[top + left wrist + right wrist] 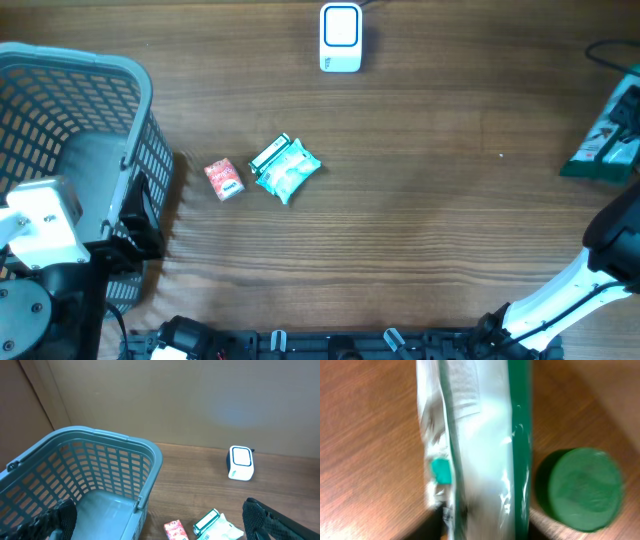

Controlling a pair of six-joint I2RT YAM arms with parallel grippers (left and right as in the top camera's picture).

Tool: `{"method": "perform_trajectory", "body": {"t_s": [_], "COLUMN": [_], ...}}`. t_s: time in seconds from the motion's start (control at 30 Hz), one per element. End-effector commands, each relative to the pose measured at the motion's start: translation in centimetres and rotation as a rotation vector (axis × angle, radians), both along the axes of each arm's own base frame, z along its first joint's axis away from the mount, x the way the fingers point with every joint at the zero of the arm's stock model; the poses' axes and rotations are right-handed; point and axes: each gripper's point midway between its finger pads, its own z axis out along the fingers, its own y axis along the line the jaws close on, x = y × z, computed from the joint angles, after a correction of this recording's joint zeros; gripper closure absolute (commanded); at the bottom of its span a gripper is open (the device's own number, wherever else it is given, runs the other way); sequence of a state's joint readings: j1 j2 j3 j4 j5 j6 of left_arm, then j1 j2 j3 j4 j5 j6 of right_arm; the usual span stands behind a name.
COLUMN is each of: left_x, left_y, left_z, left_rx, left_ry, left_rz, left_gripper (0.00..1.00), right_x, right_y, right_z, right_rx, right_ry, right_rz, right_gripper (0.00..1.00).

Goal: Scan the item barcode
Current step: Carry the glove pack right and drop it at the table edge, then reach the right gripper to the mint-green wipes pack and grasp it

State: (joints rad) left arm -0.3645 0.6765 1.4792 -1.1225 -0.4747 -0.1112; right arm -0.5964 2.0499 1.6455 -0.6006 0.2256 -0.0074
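Fingers of the left gripper (160, 524): two dark, rough-surfaced pads (62, 517) at the bottom corners of the left wrist view, spread wide, with nothing between them and nothing touched.
Fingers of the right gripper: only a dark sliver (436, 527) shows at the bottom edge of the right wrist view. They stand about half open, and whether they touch anything cannot be told.
Long pouch (480, 435): glossy, crinkled plastic, white down the middle with green edges and a small teal mark. It fills the right wrist view, blurred, and is up off the wood between the right gripper's fingers, well to the right of the scanner.
Green cap (580, 487): round, matte and flat-topped, just beside the pouch's green edge.
Scanner (340, 38): a small white rounded box, smooth, with a blue-rimmed window, at the table's far edge.
Crumpled packet (285, 168): wrinkled green and white film, in front of the scanner and slightly left.
Red packet (224, 179): small and rectangular, just left of the crumpled packet and apart from it.
Basket (140, 90): blue-grey plastic lattice with a smooth rim, far left of the scanner.
Table (450, 220): brown wood grain, matte.
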Motion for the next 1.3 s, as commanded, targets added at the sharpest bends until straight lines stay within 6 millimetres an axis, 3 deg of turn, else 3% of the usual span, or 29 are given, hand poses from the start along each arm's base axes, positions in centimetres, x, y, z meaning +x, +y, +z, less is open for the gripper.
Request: {"method": "perform_trajectory", "body": {"t_s": [0.0,0.07,0.1,0.13,0.17,0.2,0.27,0.3,0.37,0.47,0.53,0.63,0.7,0.73,0.77,0.83,0.9,1.07,1.13,1.2,1.27], "left_x": [-0.1,-0.1,-0.1,-0.1,-0.1,-0.1,-0.1,-0.1,-0.1,-0.1,-0.1,-0.1,-0.1,-0.1,-0.1,-0.1,-0.1,-0.1,-0.1,-0.1,-0.1], "left_y": [0.2,0.2,0.2,0.2,0.2,0.2,0.2,0.2,0.2,0.2,0.2,0.2,0.2,0.2,0.2,0.2,0.2,0.2,0.2,0.2,0.2], "left_z": [0.2,0.2,0.2,0.2,0.2,0.2,0.2,0.2,0.2,0.2,0.2,0.2,0.2,0.2,0.2,0.2,0.2,0.2,0.2,0.2,0.2], "left_rx": [-0.010,-0.010,-0.010,-0.010,-0.010,-0.010,-0.010,-0.010,-0.010,-0.010,-0.010,-0.010,-0.010,-0.010,-0.010,-0.010,-0.010,-0.010,-0.010,-0.010,-0.010], "left_ry": [-0.010,-0.010,-0.010,-0.010,-0.010,-0.010,-0.010,-0.010,-0.010,-0.010,-0.010,-0.010,-0.010,-0.010,-0.010,-0.010,-0.010,-0.010,-0.010,-0.010,-0.010], "left_rz": [0.011,0.011,0.011,0.011,0.011,0.011,0.011,0.011,0.011,0.011,0.011,0.011,0.011,0.011,0.011,0.011,0.011,0.011,0.011,0.011,0.011], "left_gripper": [0.00,0.00,0.00,0.00,0.00,0.00,0.00,0.00,0.00,0.00,0.00,0.00,0.00,0.00,0.00,0.00,0.00,0.00,0.00,0.00,0.00], "right_x": [1.4,4.0,4.9,5.5,5.7,5.5,5.3,5.0,3.2,0.3,-2.3,-5.7,-7.8,-8.7,-9.6,-10.6,-11.0,-8.9,-8.3,-7.6,-7.4], "right_y": [-0.9,1.9,4.3,7.5,10.0,15.9,21.4,25.3,35.7,44.6,48.5,51.4,52.4,52.6,52.8,52.9,53.6,55.8,55.5,53.9,53.9], "right_z": [4.0,9.4,12.3,14.9,16.2,17.9,17.4,16.4,12.8,9.0,6.5,3.9,1.9,1.0,-0.1,-1.1,-0.9,-0.6,-1.4,-2.5,-2.6], "right_rx": [-0.048,0.074,0.161,0.259,0.321,0.448,0.555,0.619,0.726,0.772,0.783,0.797,0.795,0.793,0.792,0.822,0.869,0.873,0.843,0.747,0.748], "right_ry": [-0.089,-0.265,-0.363,-0.437,-0.466,-0.472,-0.409,-0.342,-0.125,0.061,0.168,0.286,0.362,0.389,0.419,0.451,0.455,0.345,0.334,0.303,0.276], "right_rz": [-0.057,0.049,0.099,0.180,0.247,0.363,0.377,0.401,0.536,0.692,0.714,0.720,0.740,0.744,0.744,0.734,0.741,0.787,0.618,0.407,0.297], "right_gripper": [0.00,0.00,0.00,0.00,0.00,0.00,0.00,0.00,0.00,0.00,0.00,0.00,0.00,0.05,0.18,0.68,0.91,0.96,0.96,0.96,0.96]}}
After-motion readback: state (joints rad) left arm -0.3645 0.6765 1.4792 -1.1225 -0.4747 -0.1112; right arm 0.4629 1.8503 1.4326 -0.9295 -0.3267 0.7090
